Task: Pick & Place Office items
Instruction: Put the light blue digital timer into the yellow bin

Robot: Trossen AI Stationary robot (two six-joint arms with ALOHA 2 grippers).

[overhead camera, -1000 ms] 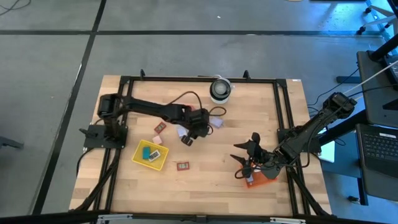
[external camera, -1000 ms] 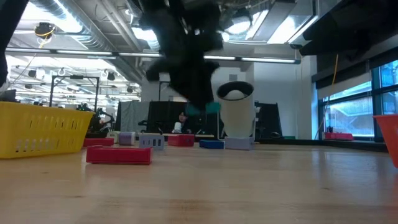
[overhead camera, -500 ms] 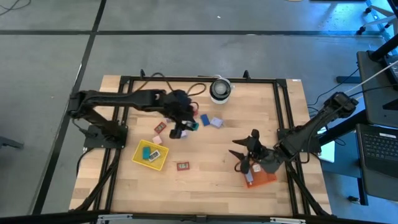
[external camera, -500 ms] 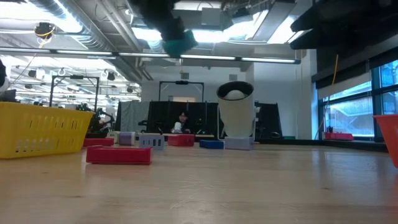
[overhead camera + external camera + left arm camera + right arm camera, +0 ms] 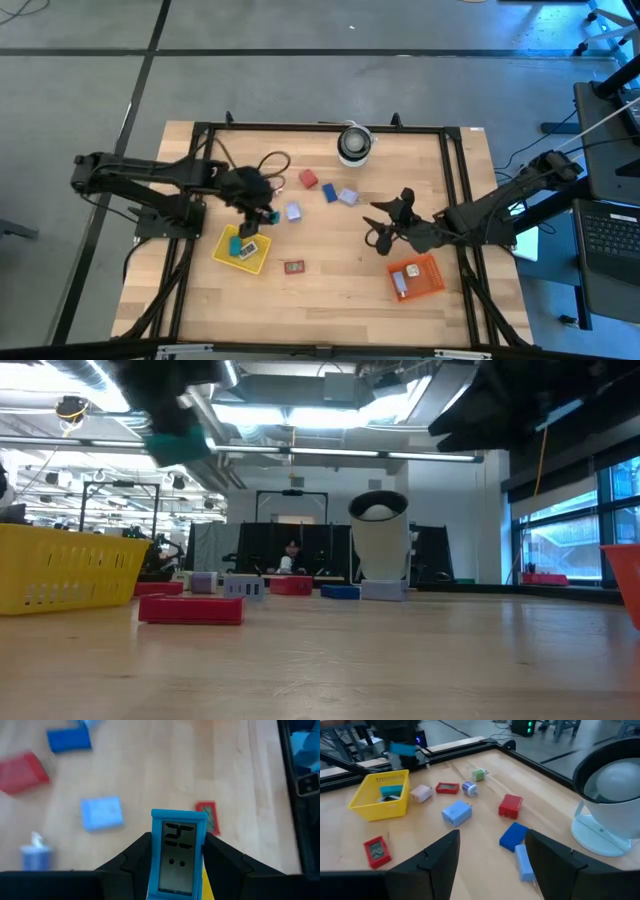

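Above the yellow tray (image 5: 222, 250), a teal piece (image 5: 177, 855) sits clamped between the left gripper (image 5: 252, 222) fingers. At three o'clock, the right gripper (image 5: 385, 222) hovers spread and empty over bare table (image 5: 340, 280).

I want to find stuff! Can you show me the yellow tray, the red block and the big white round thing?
yellow tray (image 5: 370, 806): right wrist view, on its front wall.
red block (image 5: 510, 806): right wrist view, on its top face.
white roll (image 5: 354, 142): high view, on its rim.
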